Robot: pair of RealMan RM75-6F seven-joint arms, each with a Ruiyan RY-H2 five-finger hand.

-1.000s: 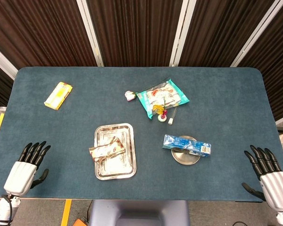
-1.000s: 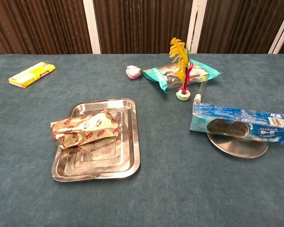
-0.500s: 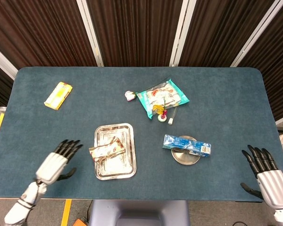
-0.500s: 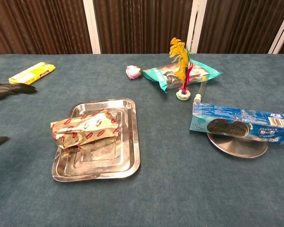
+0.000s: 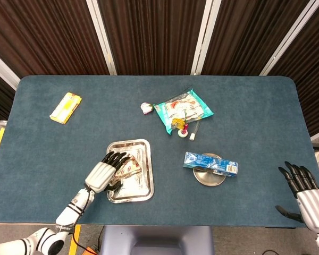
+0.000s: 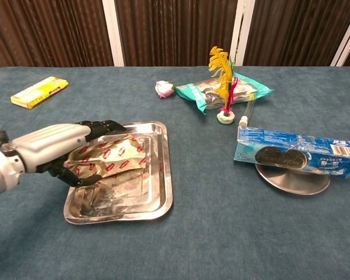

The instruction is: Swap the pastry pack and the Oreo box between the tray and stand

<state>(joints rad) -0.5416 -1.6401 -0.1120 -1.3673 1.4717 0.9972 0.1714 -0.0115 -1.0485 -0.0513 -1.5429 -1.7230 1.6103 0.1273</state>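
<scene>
Reaching over the pastry pack (image 6: pixel 108 156), the left hand (image 6: pixel 61 143) looks spread, not yet gripping; crinkly wrapper may slip or drag the tray (image 6: pixel 157 201); right hand (image 5: pixel 308 196) idle, spread.

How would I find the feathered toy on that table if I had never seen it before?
Start at the far middle of the blue table, where a teal snack bag lies. The feathered toy stands upright against the bag's near edge on a small white disc base. Its yellow and red feathers make it the only thing here that sticks up; the pink-and-white artificial rose to its left lies low.
</scene>
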